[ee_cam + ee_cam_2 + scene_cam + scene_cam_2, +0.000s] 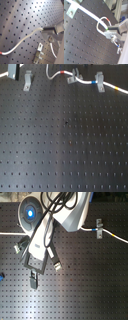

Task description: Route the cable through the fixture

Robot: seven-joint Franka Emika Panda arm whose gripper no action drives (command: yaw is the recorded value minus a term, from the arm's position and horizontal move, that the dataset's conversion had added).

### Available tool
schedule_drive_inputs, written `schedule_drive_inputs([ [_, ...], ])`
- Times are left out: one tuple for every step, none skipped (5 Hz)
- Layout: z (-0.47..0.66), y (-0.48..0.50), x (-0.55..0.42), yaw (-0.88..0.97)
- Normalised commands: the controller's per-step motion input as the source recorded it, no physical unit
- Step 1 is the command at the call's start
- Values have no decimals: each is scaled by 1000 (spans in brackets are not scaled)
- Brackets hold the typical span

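Note:
The white cable (82,80) runs along the far edge of the board in the first exterior view, with a red band (61,73), a blue band and a yellow band. The slim tall fixture (27,80) stands apart from it toward the first exterior view's left, with no cable in it. My gripper (107,30) is shut on the cable (89,15) just past a loop carrying the red band (108,20). In the first wrist view the cable (25,38) trails from the fingers (50,28) down to a red band (5,52).
A squat grey clip (74,77) and a broader silver clip (100,82) both carry the cable. The black perforated board (65,144) fills the near area. In the second exterior view the arm (55,217) hides much of the board; a clip (99,228) holds cable there.

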Motion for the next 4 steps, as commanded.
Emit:
schedule_drive_inputs([
  [419,45,-590,-369],
  [196,-7,-559,-494],
  [132,94,-569,-314],
  [342,43,-470,-69],
])
